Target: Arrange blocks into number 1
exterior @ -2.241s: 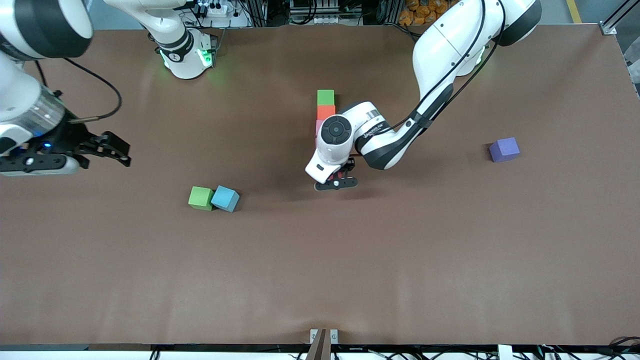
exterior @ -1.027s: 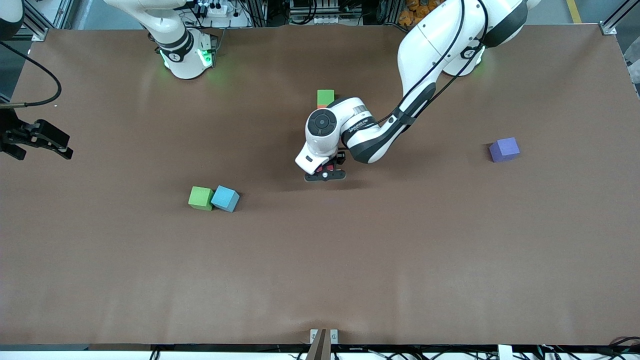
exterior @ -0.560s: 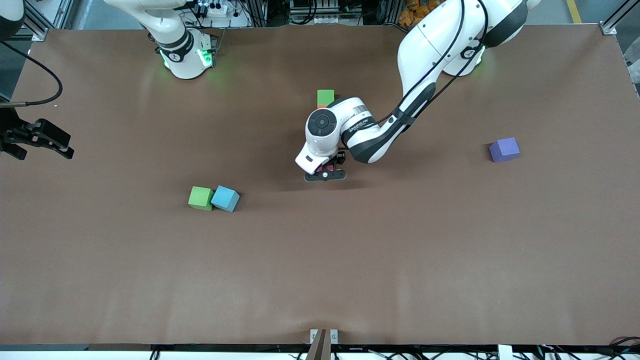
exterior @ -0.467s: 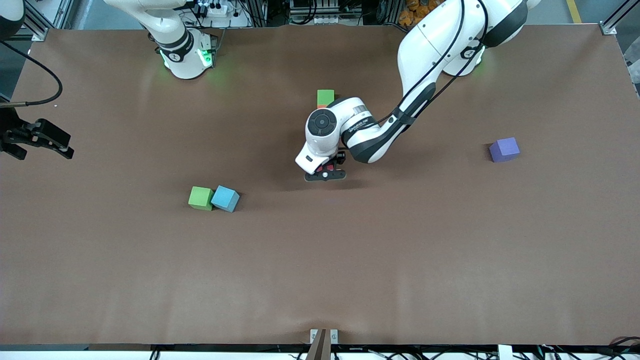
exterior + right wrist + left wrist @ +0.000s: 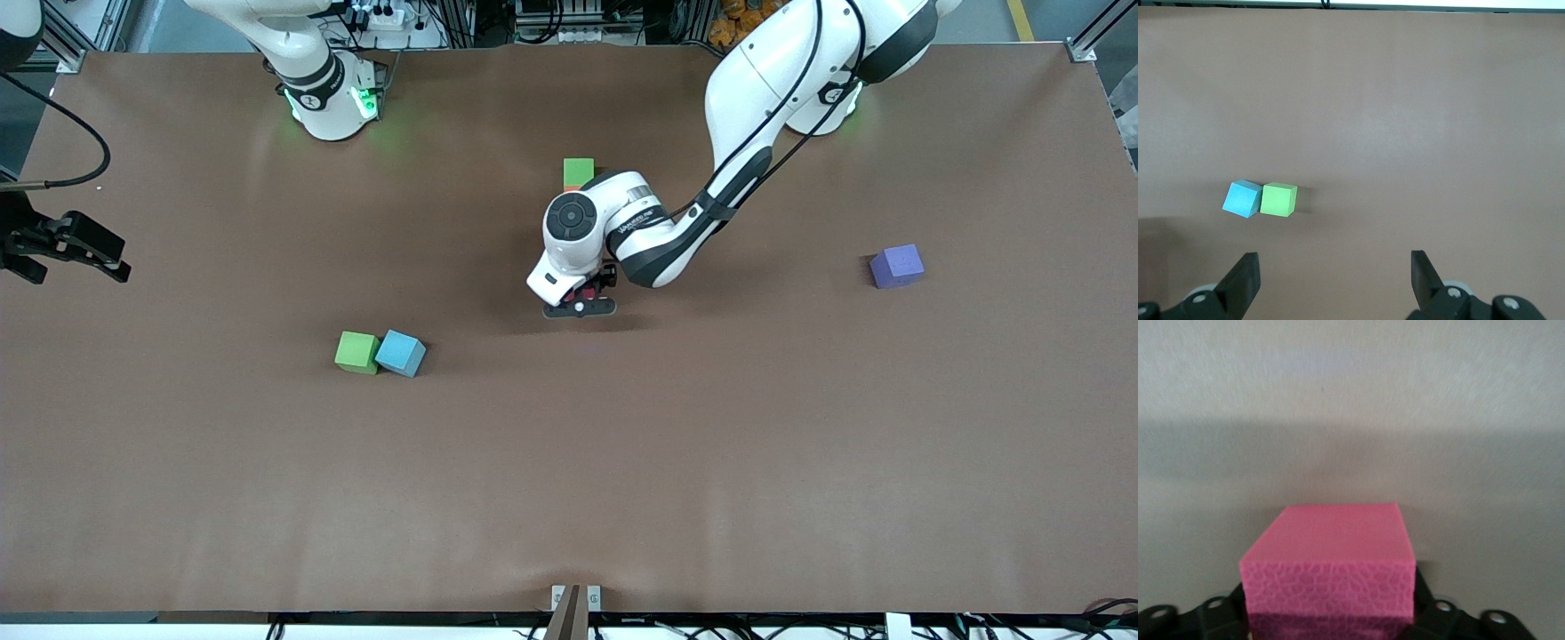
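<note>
Left end effector (image 5: 580,305) opening around pink cube (image 5: 1331,567) near green cube (image 5: 579,172), right end effector (image 5: 84,249) apart, waiting at bench (image 5: 622,462) edge

matt foam pink block (image 5: 1331,560), crackled face

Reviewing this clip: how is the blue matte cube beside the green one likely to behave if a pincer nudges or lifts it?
The blue matte cube has flat faces and rests flat on the brown table, so it would probably slide, not roll. It touches the green matte cube, so a push toward that one likely moves both. Its matte, foam-like look suggests it is light and easy to grip.
</note>
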